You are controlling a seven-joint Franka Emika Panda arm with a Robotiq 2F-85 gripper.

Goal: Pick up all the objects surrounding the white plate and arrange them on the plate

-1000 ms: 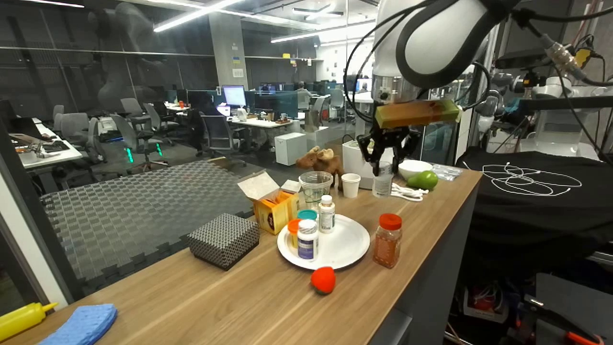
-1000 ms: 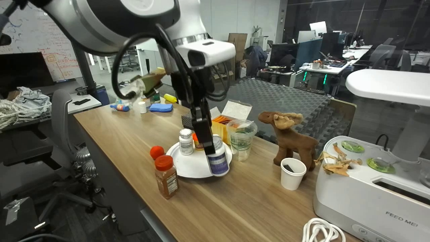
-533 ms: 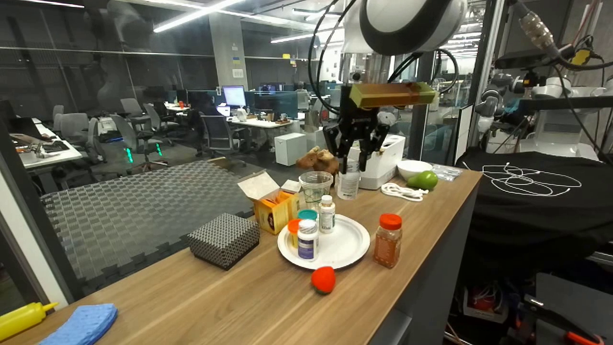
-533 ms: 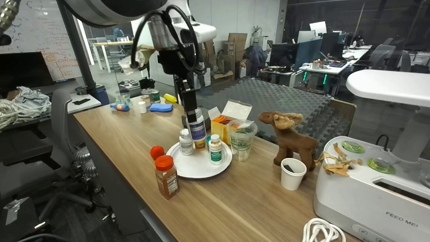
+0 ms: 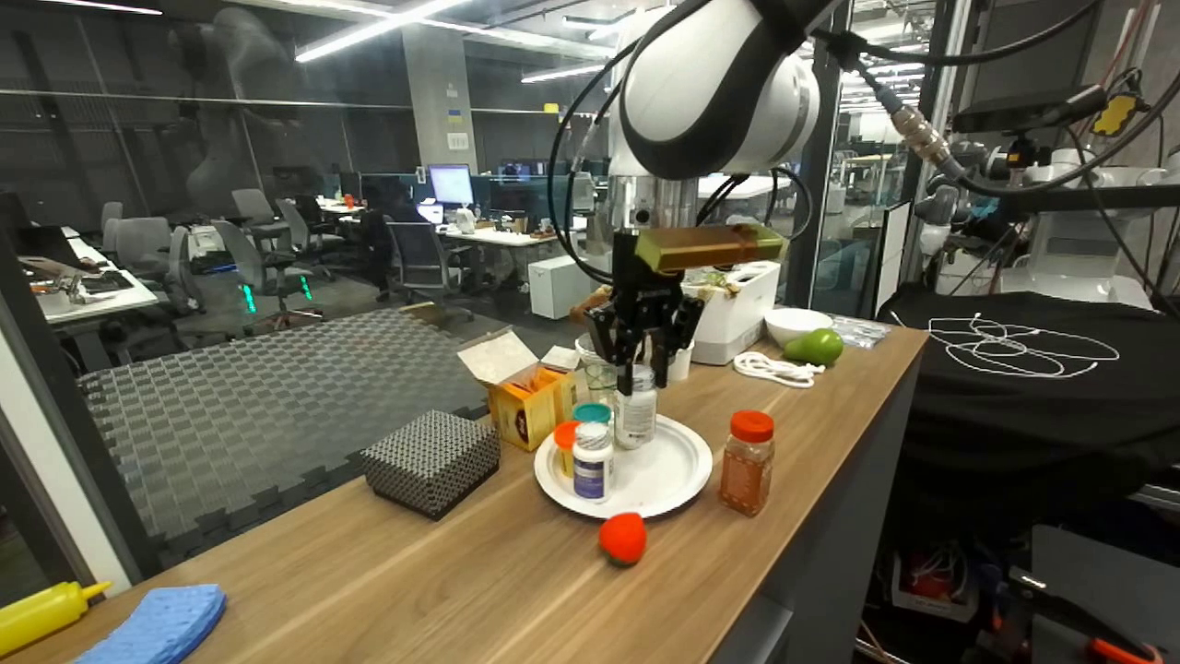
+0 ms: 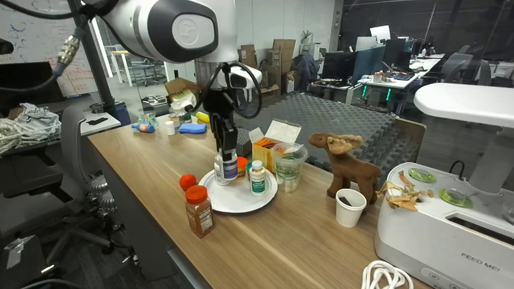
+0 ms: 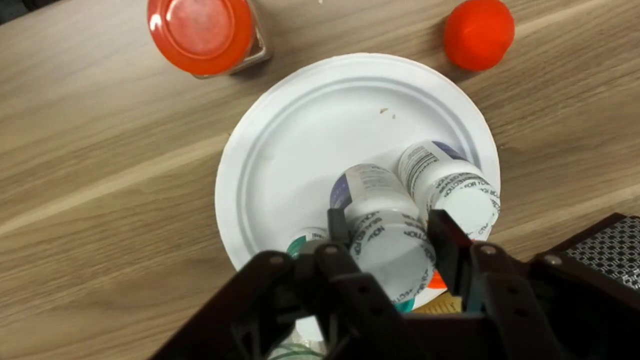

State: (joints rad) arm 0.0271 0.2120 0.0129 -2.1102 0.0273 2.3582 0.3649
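Desk (image 5: 479,581): wood-grain top.
White plate (image 7: 310,130): flat on desk.
Pincer (image 7: 387,220): clamped on purple-label bottle (image 7: 389,237), over the plate; can't tell if the bottle's base touches it.
Red-lidded jar (image 5: 748,466): upright on desk, just beside plate.
Lookalike bottle (image 5: 592,470): standing on plate, purple label too.
Green-label bottle (image 6: 257,180): standing on plate.
Orange-lidded tub (image 6: 241,169): on plate; teal-lidded tub (image 5: 592,413) beside it, base hidden.
Red ball (image 7: 478,35): on desk, near plate rim.
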